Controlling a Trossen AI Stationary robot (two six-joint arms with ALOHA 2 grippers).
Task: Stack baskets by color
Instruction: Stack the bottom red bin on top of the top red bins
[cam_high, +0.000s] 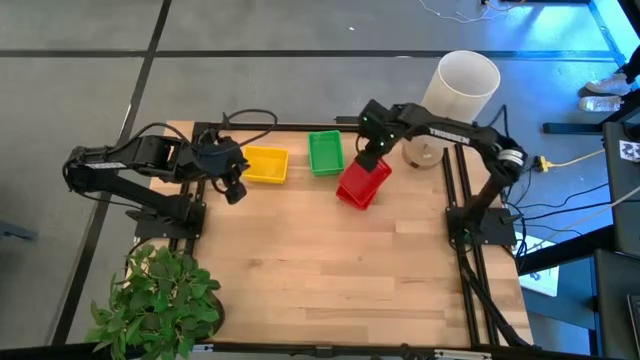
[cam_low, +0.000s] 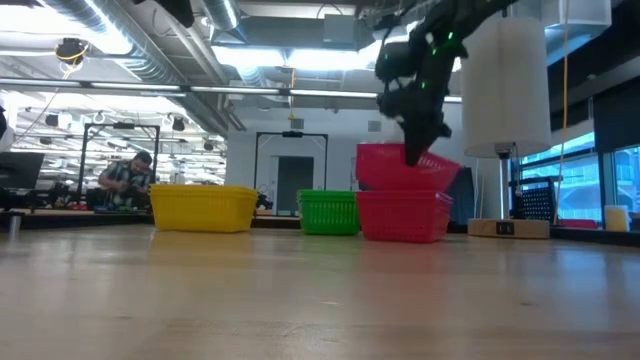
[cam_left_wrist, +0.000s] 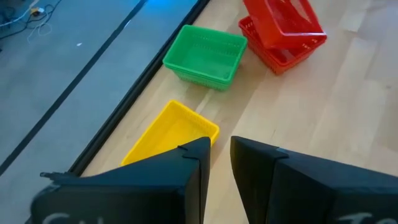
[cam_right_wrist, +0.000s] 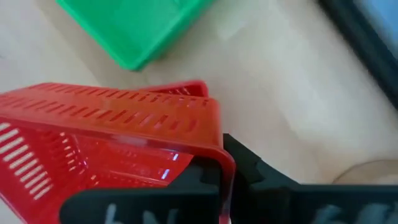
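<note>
High view: yellow baskets (cam_high: 265, 165), green baskets (cam_high: 325, 152) and red baskets (cam_high: 362, 183) are being seen in a row along the table's (cam_high: 330, 270) far edge; stack depth can't be told here. The right gripper (cam_high: 372, 155) is being held over the red ones, the left gripper (cam_high: 233, 185) beside the yellow. Low view: two red baskets are being counted, the upper red basket (cam_low: 405, 167) being held tilted above the lower red basket (cam_low: 402, 215) by its rim, with the right gripper's jaws pinched shut on it. Left wrist view: left jaws are being held slightly apart, nothing gripped, near the yellow baskets. Right wrist view: the red rim is being clamped, mesh slots visible.
</note>
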